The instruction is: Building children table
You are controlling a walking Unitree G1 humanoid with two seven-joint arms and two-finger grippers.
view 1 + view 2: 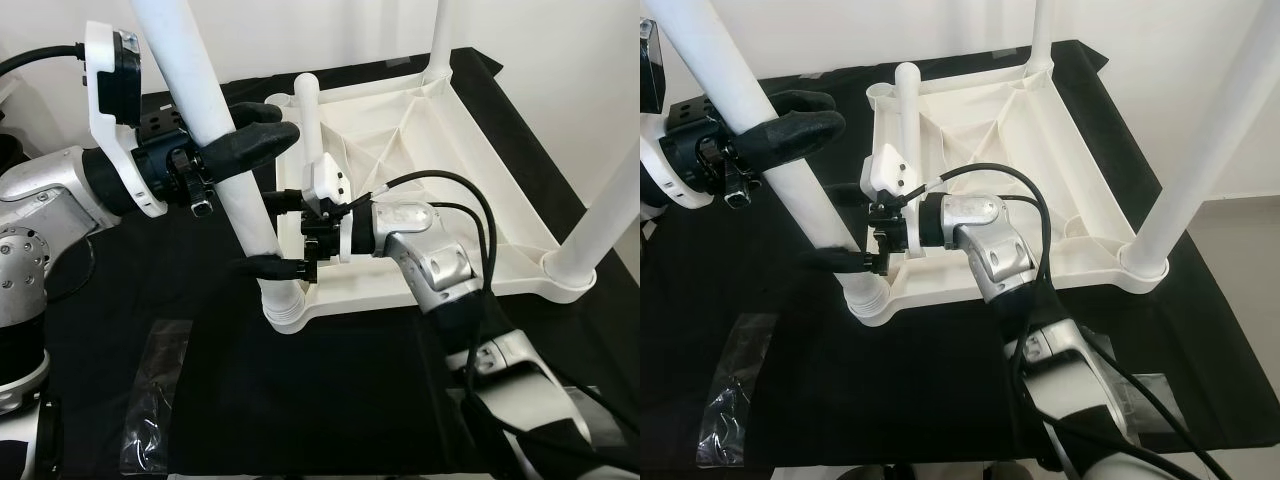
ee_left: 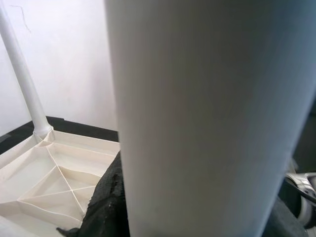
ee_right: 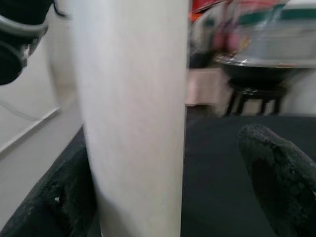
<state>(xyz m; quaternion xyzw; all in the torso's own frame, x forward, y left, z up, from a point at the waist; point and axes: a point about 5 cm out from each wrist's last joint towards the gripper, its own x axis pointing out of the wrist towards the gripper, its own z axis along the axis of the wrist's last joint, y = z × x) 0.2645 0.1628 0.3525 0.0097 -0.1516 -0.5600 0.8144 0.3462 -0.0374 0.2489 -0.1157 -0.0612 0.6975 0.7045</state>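
A white table top (image 1: 455, 135) lies upside down on a black cloth. A white table leg (image 1: 228, 170) leans over the near-left corner, its lower end in the corner socket (image 1: 285, 310). High up on this leg, my left gripper (image 1: 265, 130) is shut on it; the leg (image 2: 197, 118) looms large beside one black finger (image 2: 106, 202). Low down, just above the socket, my right gripper (image 1: 258, 230) stands open around the same leg (image 3: 133, 123). One of its fingers (image 3: 64, 197) lies against the leg and the other finger (image 3: 281, 168) stands apart.
Two more legs stand in the far-right corner (image 1: 440, 30) and the near-right corner (image 1: 605, 220). A loose white leg lies in the table top along its left side. A clear plastic bag (image 1: 155, 400) lies on the cloth (image 1: 300, 400) near the front left.
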